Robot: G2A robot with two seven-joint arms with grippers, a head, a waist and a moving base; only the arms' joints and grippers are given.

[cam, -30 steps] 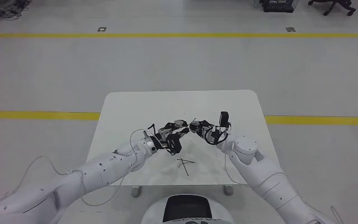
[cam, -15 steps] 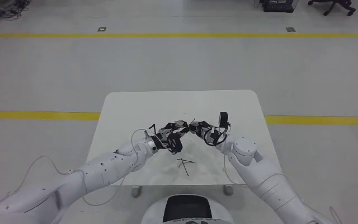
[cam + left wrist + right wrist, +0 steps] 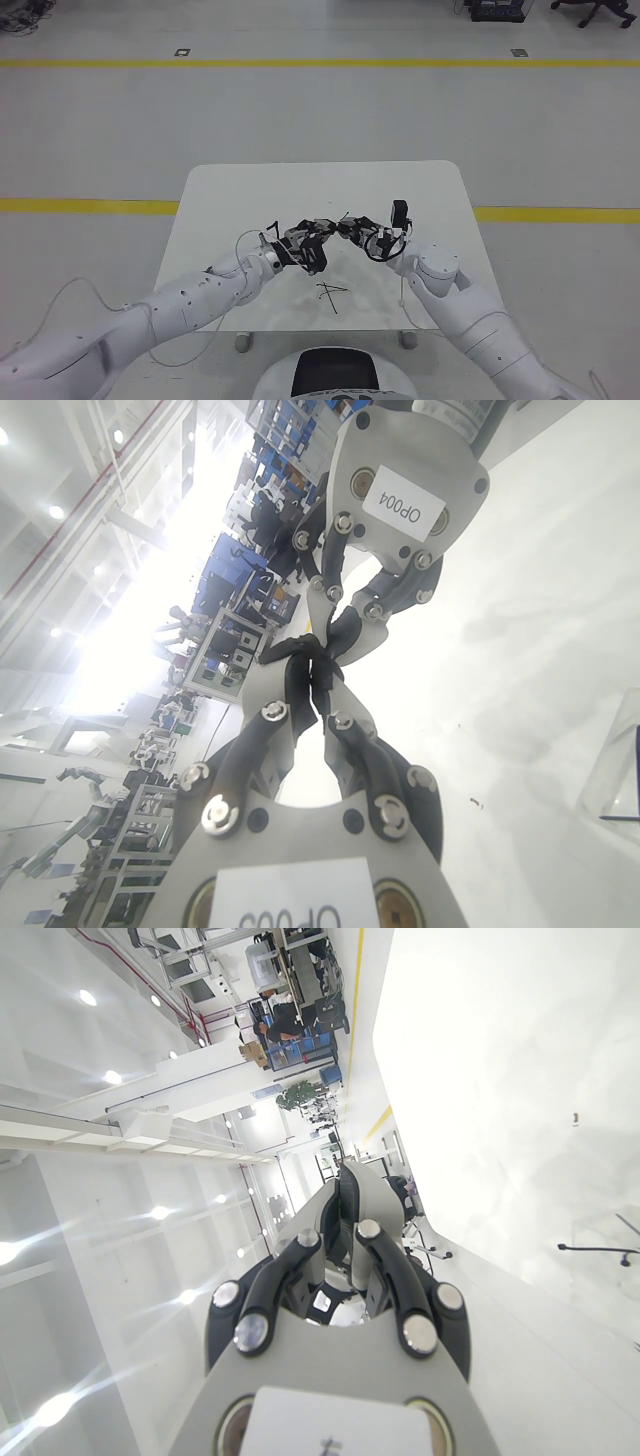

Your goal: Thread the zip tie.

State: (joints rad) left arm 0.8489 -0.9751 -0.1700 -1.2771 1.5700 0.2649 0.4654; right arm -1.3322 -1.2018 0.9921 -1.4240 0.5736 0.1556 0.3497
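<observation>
Above the table's middle my two grippers meet tip to tip. The left gripper point(image 3: 325, 233) point(image 3: 311, 672) is shut, its black-padded fingers pinching a thin black zip tie point(image 3: 314, 660) at the meeting point. The right gripper point(image 3: 347, 230) point(image 3: 336, 634) point(image 3: 346, 1180) is also shut, its fingers pressed together on the same tie. A thin black tail of the zip tie point(image 3: 346, 215) sticks out above the joined tips in the top view. Most of the tie is hidden between the pads.
Two or three spare black zip ties point(image 3: 330, 292) point(image 3: 595, 1248) lie crossed on the white table point(image 3: 230, 200) near its front edge, below the grippers. The table's rounded edge point(image 3: 400, 1128) runs close by.
The left gripper has closed further. The right gripper has stayed in place.
</observation>
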